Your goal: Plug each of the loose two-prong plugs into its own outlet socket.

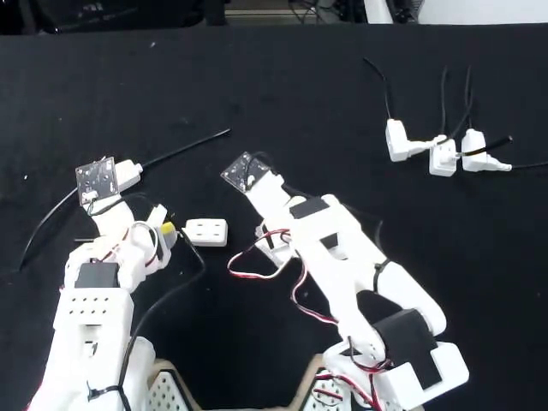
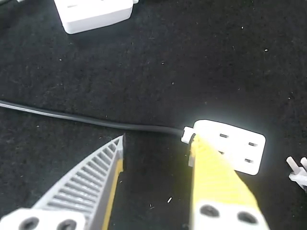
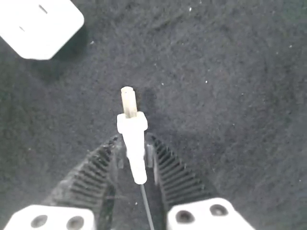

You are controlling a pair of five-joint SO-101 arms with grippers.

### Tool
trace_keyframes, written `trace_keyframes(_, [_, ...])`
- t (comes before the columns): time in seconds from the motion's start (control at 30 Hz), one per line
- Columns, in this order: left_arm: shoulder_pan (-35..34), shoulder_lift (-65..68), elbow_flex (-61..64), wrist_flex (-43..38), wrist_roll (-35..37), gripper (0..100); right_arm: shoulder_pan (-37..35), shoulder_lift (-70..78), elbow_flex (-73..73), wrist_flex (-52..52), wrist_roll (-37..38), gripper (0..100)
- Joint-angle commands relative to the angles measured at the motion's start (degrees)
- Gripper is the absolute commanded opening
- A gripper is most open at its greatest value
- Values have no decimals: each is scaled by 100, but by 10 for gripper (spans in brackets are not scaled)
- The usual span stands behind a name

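A white outlet socket [image 1: 206, 231] lies on the black table between the two arms. In the left wrist view this socket [image 2: 230, 146] shows two pairs of slots, and its black cord [image 2: 72, 116] runs off sideways. My left gripper [image 2: 157, 140] is open; its yellow finger [image 2: 211, 172] partly hides the socket in that view, and nothing is between the fingers. My right gripper [image 3: 133, 148] is shut on a white two-prong plug [image 3: 132, 129], prongs pointing forward just above the cloth. A white socket block [image 3: 38, 24] lies a short way ahead of the plug and off to one side.
Three white plug and socket pieces [image 1: 443, 154] with black cords lie at the back right. Another white socket block [image 2: 93, 14] lies beyond the left gripper. A thin black cord [image 1: 184, 147] crosses the table behind the left arm [image 1: 94, 308]. Red and white wires [image 1: 274, 265] hang beside the right arm.
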Motion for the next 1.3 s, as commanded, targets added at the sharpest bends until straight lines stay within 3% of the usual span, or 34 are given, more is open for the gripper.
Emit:
trace_keyframes(0.0, [-48,-79,-312,158,62,223,-79,-295,48,-105,-70,15])
trace_keyframes(0.2, [-40,-79,-312,158,62,223,-352,-259,101,-141,-62,96])
trace_keyframes(0.4, [-48,-79,-295,158,62,223,-343,-303,189,-308,167,8])
trace_keyframes(0.67, [13,-79,-321,149,62,223,-563,-1684,180,378,158,10])
trace_keyframes(0.9, [514,-79,-813,114,62,223,-1187,-1851,892,-1310,-624,10])
trace_keyframes(1.1, [1059,-79,-1086,105,70,223,-1451,-1701,901,-2092,-1371,10])
trace_keyframes(1.27, [1015,-70,-1007,105,70,223,-1556,-2044,954,-2136,-1415,10])
